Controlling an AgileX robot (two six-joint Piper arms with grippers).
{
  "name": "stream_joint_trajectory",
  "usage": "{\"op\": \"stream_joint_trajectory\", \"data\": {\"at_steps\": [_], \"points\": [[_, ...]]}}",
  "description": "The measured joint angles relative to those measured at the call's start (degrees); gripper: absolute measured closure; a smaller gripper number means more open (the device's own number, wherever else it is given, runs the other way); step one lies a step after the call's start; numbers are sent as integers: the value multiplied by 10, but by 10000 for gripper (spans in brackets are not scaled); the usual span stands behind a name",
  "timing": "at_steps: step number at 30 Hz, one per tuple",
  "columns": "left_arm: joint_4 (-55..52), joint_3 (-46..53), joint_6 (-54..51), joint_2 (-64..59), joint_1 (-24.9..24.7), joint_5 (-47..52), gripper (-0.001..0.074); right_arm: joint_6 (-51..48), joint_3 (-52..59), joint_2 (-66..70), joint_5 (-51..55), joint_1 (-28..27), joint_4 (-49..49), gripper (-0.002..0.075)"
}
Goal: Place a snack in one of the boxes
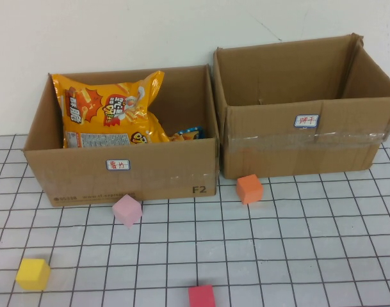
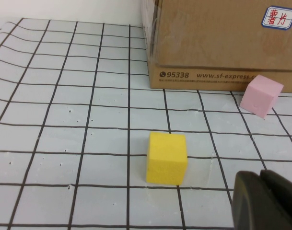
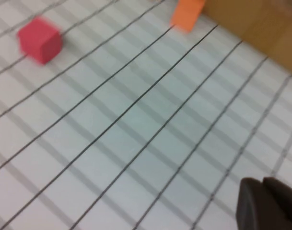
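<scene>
Four foam cubes on my gridded table (image 1: 310, 243): yellow cube (image 1: 32, 274) at the near left corner, red cube (image 1: 202, 297) on the near edge, pink cube (image 1: 127, 210) and orange cube (image 1: 250, 188) mid-table.

High camera looks down from the robot's side; wrist cameras sit low, sharing its yellow cube (image 1: 32, 273) and red cube (image 1: 202, 297).

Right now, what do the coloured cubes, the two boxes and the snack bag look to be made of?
Cubes: yellow cube and pink cube look like matte foam, with a grainy, pitted surface. Left box and right box: plain brown corrugated cardboard, taped seams. Snack bag: glossy plastic film, crinkled and shiny. Left gripper and right gripper show only as dark tips above the table.
</scene>
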State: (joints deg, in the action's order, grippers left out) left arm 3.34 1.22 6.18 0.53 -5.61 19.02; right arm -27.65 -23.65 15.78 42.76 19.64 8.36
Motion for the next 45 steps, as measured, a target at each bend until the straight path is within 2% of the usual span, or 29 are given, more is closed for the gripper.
{"op": "stream_joint_trajectory", "data": {"at_steps": [4, 12, 17, 29, 36, 42, 45], "points": [[0, 0, 0, 0, 0, 1, 736, 0, 8, -60, -14, -45, -15, 725], [0, 0, 0, 0, 0, 1, 736, 44, 148, -144, -225, -144, -2, 725], [0, 0, 0, 0, 0, 1, 736, 62, 228, -163, -245, -188, 1, 725], [0, 0, 0, 0, 0, 2, 736, 128, 250, -164, -223, -196, -8, 725], [0, 0, 0, 0, 0, 2, 736, 248, 250, -164, -222, -196, -95, 725], [0, 0, 0, 0, 0, 2, 736, 300, 250, -164, -221, -148, -126, 725], [0, 0, 0, 0, 0, 2, 736, 305, 250, -165, -220, -144, -128, 725]]}}
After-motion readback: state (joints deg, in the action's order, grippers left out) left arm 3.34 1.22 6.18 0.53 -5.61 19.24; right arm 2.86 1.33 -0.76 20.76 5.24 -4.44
